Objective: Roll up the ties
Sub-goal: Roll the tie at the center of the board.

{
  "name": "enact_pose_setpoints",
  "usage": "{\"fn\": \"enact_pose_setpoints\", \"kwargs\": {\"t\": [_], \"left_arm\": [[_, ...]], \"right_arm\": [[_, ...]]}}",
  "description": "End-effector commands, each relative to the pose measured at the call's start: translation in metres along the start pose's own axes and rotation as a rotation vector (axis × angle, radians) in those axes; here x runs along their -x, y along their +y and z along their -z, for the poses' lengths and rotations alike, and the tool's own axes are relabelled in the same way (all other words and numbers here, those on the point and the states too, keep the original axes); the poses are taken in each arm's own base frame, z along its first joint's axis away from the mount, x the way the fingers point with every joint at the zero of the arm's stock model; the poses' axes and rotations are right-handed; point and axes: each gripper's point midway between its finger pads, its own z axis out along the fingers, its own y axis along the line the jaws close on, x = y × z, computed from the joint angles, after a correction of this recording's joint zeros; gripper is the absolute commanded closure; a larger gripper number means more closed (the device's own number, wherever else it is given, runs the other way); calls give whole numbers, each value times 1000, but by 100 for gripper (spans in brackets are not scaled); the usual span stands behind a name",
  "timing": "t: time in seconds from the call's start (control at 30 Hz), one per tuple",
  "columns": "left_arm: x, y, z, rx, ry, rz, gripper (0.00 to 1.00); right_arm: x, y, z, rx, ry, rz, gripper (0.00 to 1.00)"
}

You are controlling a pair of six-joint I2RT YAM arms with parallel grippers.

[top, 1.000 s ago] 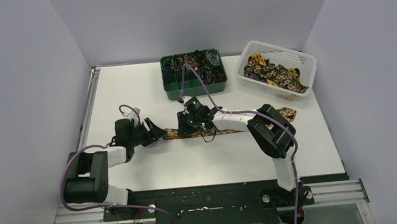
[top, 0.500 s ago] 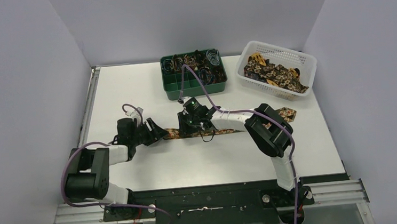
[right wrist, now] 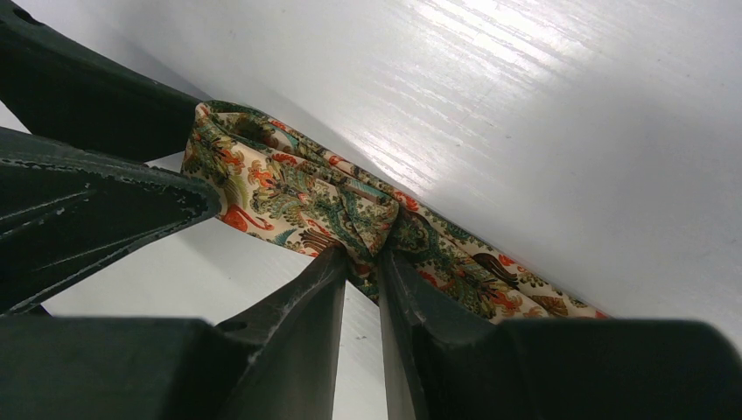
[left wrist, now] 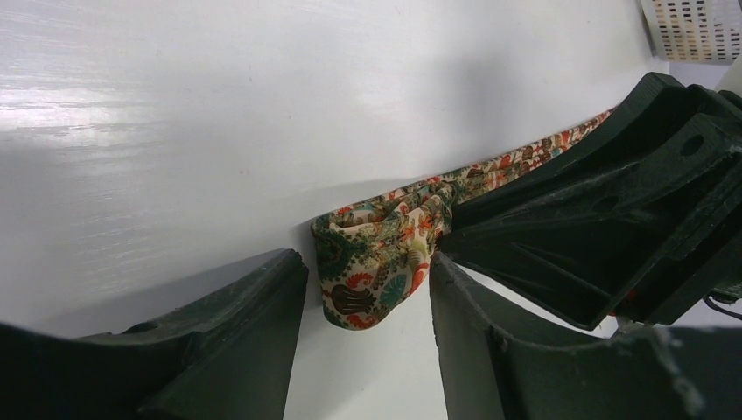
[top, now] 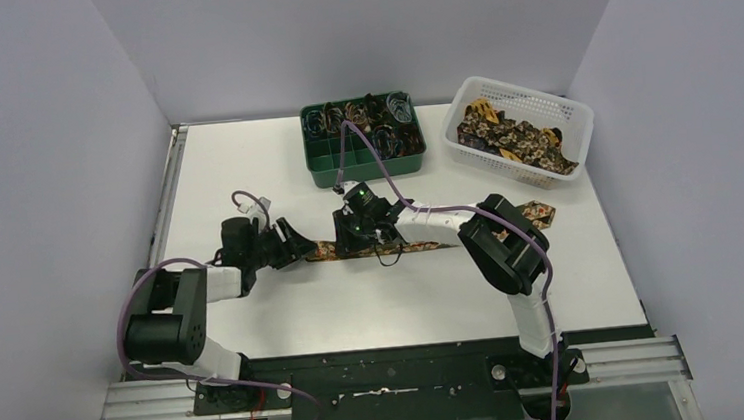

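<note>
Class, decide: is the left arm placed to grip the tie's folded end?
Probably yes: the folded end lies inside the open left tool, nothing blocking; the right tool pinches the tie further along.

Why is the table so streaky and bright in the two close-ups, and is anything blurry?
Left wrist view: light glares in streaks off the glossy table; the tie is sharp. Right wrist view: same glare upper right; the right gripper's fingers look dark. Top view: even light, faint shadows.
</note>
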Motion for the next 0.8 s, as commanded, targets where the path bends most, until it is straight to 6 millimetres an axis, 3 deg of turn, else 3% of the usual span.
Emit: {"fn": "enact_pose_setpoints", "kwargs": {"t": [0.0, 0.43, 0.63, 0.77], "left_arm": [[-21, 18, 0, 66, 68, 1, 48], [-29, 11, -4, 15, 104, 14, 56], [-20, 14, -4, 62, 79, 11, 65], [-11, 8, -3, 50, 54, 0, 73]], "right_arm": [[5, -5, -3, -16, -2, -9, 77], [3, -4, -4, -3, 5, -17, 76], [4, -4, -4, 0, 5, -14, 76], [8, 8, -1, 63, 1, -20, 73]]}}
